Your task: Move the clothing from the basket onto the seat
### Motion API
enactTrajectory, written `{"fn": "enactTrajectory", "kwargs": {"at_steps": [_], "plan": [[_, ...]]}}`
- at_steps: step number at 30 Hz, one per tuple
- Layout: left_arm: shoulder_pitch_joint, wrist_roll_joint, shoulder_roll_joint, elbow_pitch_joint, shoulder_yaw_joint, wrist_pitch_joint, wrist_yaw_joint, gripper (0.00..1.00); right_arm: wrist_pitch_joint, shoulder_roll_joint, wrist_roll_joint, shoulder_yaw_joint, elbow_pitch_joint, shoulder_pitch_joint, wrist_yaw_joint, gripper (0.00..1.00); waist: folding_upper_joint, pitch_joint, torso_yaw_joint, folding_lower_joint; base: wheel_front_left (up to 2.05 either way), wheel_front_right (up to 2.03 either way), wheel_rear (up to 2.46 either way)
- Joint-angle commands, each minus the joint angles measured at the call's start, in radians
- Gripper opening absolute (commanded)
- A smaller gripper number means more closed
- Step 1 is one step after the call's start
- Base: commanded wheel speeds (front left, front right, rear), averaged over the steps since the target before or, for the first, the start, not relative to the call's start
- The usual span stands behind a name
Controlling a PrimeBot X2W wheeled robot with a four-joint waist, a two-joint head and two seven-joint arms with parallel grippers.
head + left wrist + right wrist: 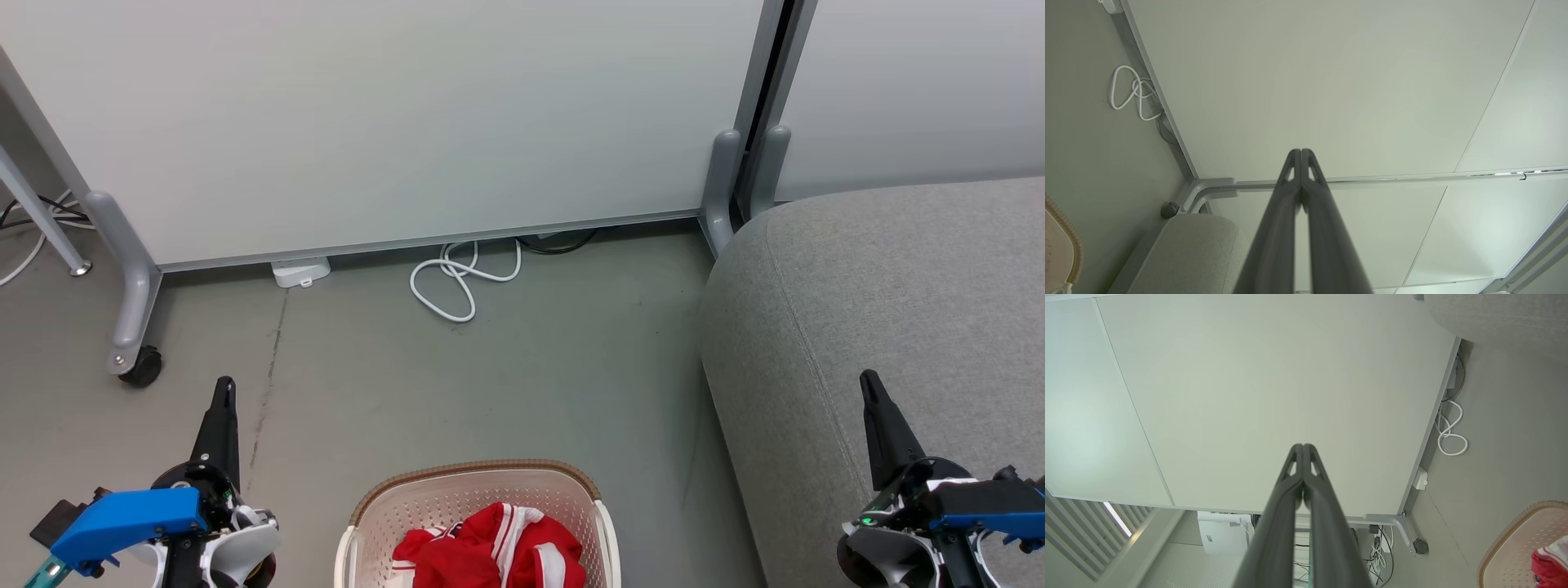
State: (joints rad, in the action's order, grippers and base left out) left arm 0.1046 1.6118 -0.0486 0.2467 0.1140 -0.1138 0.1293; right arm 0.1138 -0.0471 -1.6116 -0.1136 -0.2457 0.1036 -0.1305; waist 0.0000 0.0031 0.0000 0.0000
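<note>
White cable point(451, 268) coiled on grey floor point(522, 384) below wheeled partition panel point(408, 122); white box point(300, 271) nearby.

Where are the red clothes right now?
In the head view, the red clothes sit inside the basket at bottom centre, left of the grey seat.

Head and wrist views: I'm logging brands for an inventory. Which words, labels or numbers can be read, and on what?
No text can be read.
clothing in the basket: red with white stripes, no lettering visible.
white unit in the right wrist view: small dark label, too small to read.
</note>
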Motion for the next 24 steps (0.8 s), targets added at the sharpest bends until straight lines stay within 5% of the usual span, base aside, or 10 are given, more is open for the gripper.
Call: {"fn": "enactTrajectory", "kwargs": {"at_steps": [1, 24], "plan": [[0.010, 0.003, -0.003, -0.004, 0.001, -0.004, 0.004, 0.00, 0.004, -0.006, -0.003, -0.002, 0.003, 0.010, 0.000, 0.00, 0.0000, 0.000, 0.000, 0.0000, 0.00, 0.00, 0.00], [0.010, 0.003, -0.003, -0.004, 0.001, -0.004, 0.004, 0.00, 0.004, -0.006, -0.003, -0.002, 0.003, 0.010, 0.000, 0.00, 0.0000, 0.000, 0.000, 0.0000, 0.00, 0.00, 0.00]]}}
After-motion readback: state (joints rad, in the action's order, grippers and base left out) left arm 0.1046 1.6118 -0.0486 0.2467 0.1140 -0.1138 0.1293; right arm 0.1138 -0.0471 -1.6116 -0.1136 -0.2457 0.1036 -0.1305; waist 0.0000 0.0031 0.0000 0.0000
